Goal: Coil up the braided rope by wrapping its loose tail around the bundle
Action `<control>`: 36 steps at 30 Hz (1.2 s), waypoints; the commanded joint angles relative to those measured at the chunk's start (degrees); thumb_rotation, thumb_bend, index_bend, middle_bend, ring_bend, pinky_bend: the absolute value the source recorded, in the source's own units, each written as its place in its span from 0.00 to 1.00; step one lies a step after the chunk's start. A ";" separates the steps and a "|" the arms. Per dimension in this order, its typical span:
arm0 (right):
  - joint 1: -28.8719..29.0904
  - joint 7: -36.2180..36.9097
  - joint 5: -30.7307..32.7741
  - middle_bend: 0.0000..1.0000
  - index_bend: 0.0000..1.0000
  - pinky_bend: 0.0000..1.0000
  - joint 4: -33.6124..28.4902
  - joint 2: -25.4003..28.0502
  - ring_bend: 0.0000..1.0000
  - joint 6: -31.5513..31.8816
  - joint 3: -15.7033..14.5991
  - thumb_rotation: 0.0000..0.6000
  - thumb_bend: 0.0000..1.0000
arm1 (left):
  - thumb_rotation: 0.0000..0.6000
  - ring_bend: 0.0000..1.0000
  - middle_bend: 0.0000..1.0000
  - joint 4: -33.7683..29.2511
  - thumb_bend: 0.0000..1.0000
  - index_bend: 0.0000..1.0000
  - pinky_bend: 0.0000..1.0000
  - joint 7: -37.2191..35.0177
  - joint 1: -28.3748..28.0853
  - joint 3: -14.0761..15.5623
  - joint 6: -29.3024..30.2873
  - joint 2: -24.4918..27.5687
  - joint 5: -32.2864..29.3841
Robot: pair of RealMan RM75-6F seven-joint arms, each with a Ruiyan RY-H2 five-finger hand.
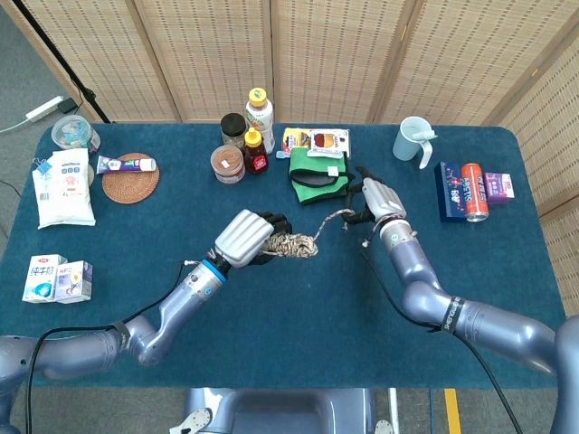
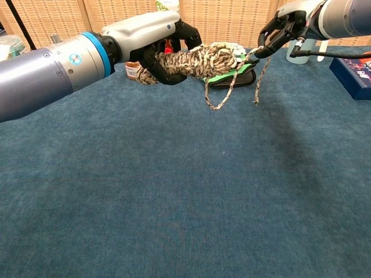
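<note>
My left hand (image 1: 246, 239) (image 2: 152, 41) grips the coiled bundle of braided rope (image 1: 295, 245) (image 2: 200, 59) and holds it up above the blue table. The loose tail (image 1: 331, 220) (image 2: 232, 84) runs from the bundle's right end, sags in a short loop, and rises to my right hand (image 1: 376, 201) (image 2: 285, 28). That hand pinches the tail near its end, and a short end piece (image 2: 258, 86) dangles below the fingers. The two hands are close together, a little apart, over the table's middle.
Behind the hands lies a green and black pouch (image 1: 318, 178). Bottles and jars (image 1: 246, 143) stand at the back centre, a pale mug (image 1: 413, 140) at the back right, boxes and a can (image 1: 473, 190) at the right edge. Packets and a coaster (image 1: 130, 178) sit on the left.
</note>
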 commanded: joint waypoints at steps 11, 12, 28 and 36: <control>-6.05 0.71 -11.66 0.00 0.70 0.00 -10.36 1.32 0.00 5.62 -3.24 1.00 0.47 | 1.00 0.46 0.41 0.64 0.42 0.50 0.63 7.26 -1.72 -5.10 2.56 -3.64 -6.53; -6.29 0.79 -12.21 0.00 0.70 0.00 -10.59 1.32 0.00 5.57 -3.45 1.00 0.47 | 1.00 0.46 0.41 0.77 0.42 0.50 0.63 7.61 -1.88 -5.30 2.64 -3.80 -6.75; -14.22 7.11 -28.46 0.00 0.71 0.00 -23.50 7.11 0.00 4.68 -6.50 1.00 0.47 | 1.00 0.46 0.41 9.40 0.42 0.50 0.63 22.34 -8.84 -9.34 2.96 -11.06 -14.83; -16.30 10.19 -33.60 0.00 0.71 0.00 -30.83 12.16 0.00 3.25 -6.26 1.00 0.47 | 1.00 0.46 0.41 14.50 0.42 0.51 0.63 25.33 -11.19 -8.76 2.12 -15.19 -16.59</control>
